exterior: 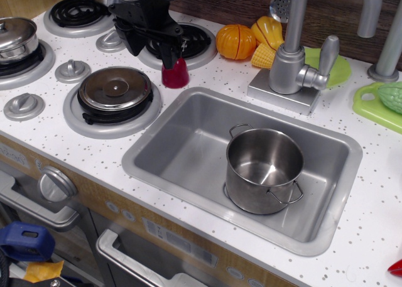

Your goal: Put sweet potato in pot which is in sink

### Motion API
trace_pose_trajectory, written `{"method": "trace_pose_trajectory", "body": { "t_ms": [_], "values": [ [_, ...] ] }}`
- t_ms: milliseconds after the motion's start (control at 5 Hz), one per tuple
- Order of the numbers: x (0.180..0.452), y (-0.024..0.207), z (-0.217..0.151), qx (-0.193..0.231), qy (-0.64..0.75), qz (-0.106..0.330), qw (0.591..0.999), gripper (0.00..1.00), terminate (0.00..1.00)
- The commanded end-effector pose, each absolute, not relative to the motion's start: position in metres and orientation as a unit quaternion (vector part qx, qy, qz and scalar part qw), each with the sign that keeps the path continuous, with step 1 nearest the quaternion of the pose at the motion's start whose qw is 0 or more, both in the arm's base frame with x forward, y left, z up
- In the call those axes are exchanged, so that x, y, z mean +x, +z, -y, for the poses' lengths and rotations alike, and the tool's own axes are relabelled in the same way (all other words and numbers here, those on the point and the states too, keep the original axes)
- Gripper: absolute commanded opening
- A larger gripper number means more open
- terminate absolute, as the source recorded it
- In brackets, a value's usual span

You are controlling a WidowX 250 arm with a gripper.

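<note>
The grey-silver rectangular sink lies below and to the right of the fingers, sunk in the white speckled countertop, its wide flat rim the one lip any path must clear. Inside it, toward the right end, stands the shiny steel cylindrical pot with wire loop handles, mouth open upward, so a drop from above should do. The black robot gripper points downward, its fingers wide open near the small dark red plastic sweet potato, which appears to rest on the counter beside the sink's far-left corner. Open air separates fingers and pot; the tall silver faucet stands right.
</note>
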State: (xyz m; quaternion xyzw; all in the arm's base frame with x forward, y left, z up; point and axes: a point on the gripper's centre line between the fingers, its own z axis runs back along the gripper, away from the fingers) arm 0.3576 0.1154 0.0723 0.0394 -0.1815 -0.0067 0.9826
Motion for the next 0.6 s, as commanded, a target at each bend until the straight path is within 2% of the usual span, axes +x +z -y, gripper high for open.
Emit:
{"method": "trace_pose_trajectory", "body": {
  "t_ms": [0,400],
  "values": [
    [0.358,0.072,-0.115,0.039,-0.007,0.181,0.983,1.00,0.00],
    [0.381,0.065,-0.118,0.055,-0.032,0.212,0.975,1.00,0.00]
  ]
}}
